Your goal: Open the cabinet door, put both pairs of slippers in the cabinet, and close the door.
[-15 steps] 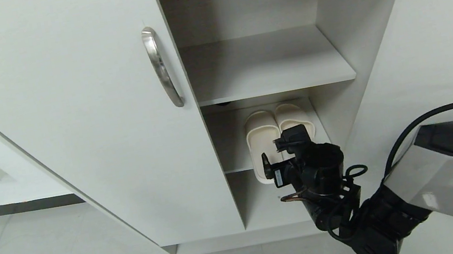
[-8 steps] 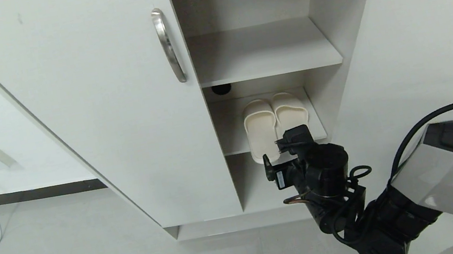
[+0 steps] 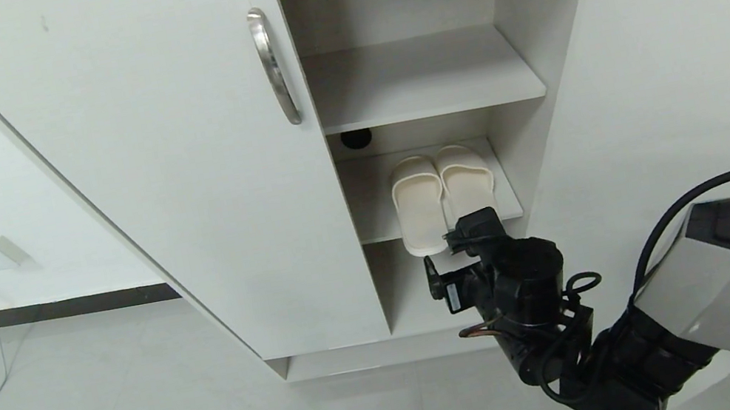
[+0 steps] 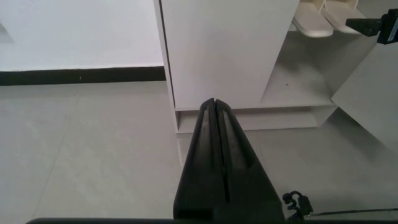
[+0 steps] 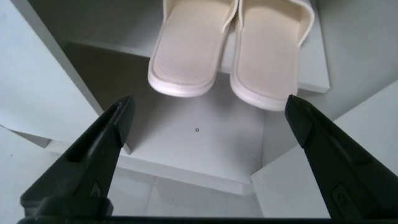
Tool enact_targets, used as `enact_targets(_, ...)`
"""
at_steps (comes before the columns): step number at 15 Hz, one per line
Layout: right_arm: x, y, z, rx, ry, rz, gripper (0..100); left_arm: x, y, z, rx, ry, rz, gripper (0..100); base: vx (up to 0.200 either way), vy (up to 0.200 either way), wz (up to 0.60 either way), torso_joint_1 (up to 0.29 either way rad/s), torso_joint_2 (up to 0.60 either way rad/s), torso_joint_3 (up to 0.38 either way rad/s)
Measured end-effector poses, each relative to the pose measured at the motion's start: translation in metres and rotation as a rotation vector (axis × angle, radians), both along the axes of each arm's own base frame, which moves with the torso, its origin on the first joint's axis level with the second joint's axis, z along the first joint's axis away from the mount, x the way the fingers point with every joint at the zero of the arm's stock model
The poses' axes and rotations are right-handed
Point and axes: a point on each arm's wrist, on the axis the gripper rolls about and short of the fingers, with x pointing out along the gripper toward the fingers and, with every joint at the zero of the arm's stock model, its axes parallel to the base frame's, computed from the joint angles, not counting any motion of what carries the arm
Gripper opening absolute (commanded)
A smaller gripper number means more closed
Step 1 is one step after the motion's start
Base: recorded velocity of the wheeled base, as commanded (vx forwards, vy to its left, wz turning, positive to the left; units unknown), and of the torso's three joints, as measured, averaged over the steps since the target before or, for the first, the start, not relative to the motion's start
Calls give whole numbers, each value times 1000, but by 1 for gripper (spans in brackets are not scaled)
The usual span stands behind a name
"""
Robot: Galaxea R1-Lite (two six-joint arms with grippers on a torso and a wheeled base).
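A pair of cream slippers (image 3: 442,195) is set side by side on the middle shelf (image 3: 367,197) of the cabinet (image 3: 417,75), with toes toward the back and heels jutting past the shelf's front edge. Their long axis is lined up with the right hand (image 3: 454,249), which is held just before the heels and slightly lower, fingers spread wide and grasping nothing. The left hand (image 4: 213,106) is clenched empty, well apart, low near the cabinet's base. The right arm is judged the nearer.
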Motion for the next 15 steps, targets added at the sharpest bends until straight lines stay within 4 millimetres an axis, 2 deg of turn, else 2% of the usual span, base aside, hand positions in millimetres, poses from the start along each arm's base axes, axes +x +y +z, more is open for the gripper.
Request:
enact_targets(4, -2, 1, 0, -1, 1, 5, 100, 0, 0, 0, 1, 0, -1, 0, 0, 0, 0, 2, 2, 110)
enact_targets(15, -2, 1, 0, -2, 2, 5, 100, 0, 0, 0, 1, 0, -1, 0, 0, 0, 0, 3, 4, 198)
